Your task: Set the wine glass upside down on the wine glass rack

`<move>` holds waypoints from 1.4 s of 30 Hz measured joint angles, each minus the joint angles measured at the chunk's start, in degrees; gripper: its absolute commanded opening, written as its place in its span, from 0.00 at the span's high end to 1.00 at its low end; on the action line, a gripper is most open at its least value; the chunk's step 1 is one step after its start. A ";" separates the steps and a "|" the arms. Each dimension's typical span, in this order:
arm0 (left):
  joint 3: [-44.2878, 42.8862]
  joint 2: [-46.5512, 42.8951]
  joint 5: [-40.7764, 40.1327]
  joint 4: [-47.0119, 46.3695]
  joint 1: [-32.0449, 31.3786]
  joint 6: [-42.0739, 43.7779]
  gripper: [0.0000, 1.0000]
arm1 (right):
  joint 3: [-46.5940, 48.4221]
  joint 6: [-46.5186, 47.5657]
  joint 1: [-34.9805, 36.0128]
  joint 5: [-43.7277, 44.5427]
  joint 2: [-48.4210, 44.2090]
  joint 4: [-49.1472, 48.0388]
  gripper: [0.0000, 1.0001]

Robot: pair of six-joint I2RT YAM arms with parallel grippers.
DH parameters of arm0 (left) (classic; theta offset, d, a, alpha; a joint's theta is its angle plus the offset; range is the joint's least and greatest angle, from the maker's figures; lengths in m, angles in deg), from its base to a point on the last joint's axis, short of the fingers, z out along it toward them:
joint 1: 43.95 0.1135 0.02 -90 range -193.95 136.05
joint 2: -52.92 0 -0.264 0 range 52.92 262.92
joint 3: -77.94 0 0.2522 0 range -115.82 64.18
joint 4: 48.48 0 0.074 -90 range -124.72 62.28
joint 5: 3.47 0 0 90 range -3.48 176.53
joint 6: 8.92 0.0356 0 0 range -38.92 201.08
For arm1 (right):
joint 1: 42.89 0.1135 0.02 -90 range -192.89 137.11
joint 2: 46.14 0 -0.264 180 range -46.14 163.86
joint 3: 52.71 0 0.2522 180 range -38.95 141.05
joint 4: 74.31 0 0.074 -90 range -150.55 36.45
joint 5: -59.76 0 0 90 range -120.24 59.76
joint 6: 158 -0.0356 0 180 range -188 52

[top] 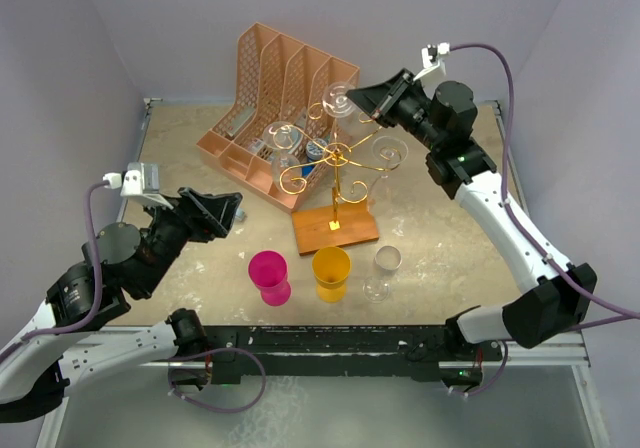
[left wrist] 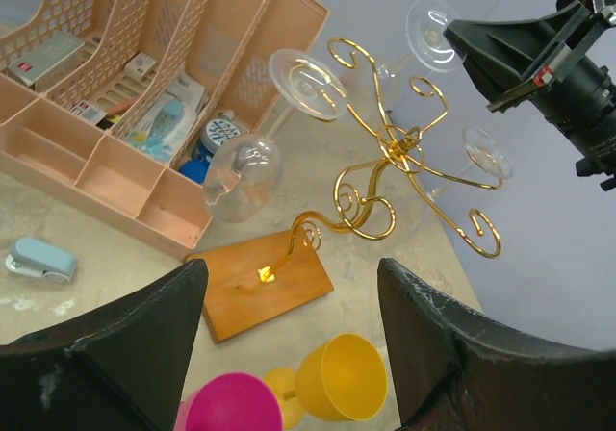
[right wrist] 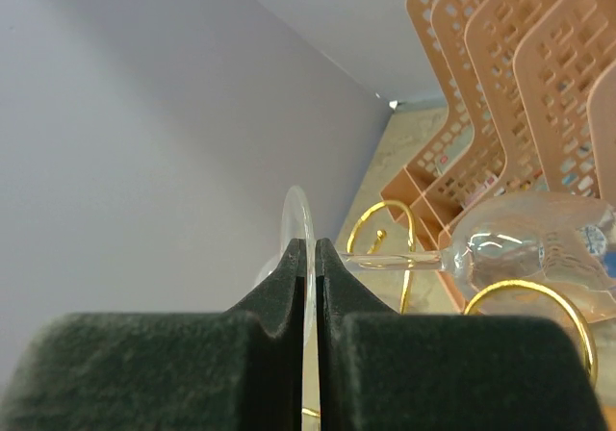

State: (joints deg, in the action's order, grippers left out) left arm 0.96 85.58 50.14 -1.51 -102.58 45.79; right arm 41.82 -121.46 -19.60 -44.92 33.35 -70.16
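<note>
The wine glass rack (top: 338, 183) stands mid-frame on the counter (top: 450, 238). The file organizer (top: 270, 108) sits behind it, toward the upper left. A row of three cups (top: 331, 273) stands before its base. At its upper right, the right tool (top: 357, 100) pinches a wine glass (top: 337, 96) by the foot.

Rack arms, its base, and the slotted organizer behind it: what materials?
Rack arms: thin metal wire by the look, shiny gold finish with sharp highlights; plated or painted, can't tell. Base: wood, brown, faint grain, slight sheen. Organizer: most likely plastic, matte peach, moulded lattice walls.
</note>
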 measured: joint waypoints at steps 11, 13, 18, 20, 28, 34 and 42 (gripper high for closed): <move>-2.32 0.87 -3.76 9.18 0.00 -7.69 0.32 | -2.14 -2.60 0.00 -1.38 -2.54 3.89 1.00; -2.32 0.87 -4.00 9.64 0.00 -8.50 0.32 | -1.99 -3.17 0.02 -1.40 -3.02 4.70 1.00; -2.32 1.01 -4.52 10.14 0.00 -9.31 0.32 | -1.27 -4.35 0.02 -1.79 -3.02 7.76 1.00; -2.32 1.25 -4.61 10.29 0.00 -9.75 0.32 | -1.09 -4.55 0.02 -1.81 -3.02 9.22 1.00; -2.32 2.78 -4.55 10.71 0.00 -11.26 0.32 | 0.15 -4.59 0.02 2.78 -3.17 14.84 1.00; -2.32 3.63 -4.59 10.69 0.00 -12.22 0.32 | 0.35 -4.57 0.00 7.96 -6.69 17.14 1.00; -2.32 4.81 -4.59 10.58 0.00 -12.57 0.32 | 0.57 -4.44 0.04 13.90 -9.27 17.88 1.00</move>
State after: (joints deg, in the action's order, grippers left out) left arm -1.35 90.39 45.55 9.07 -102.58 33.22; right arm 42.39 -125.89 -19.55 -31.02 24.08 -52.28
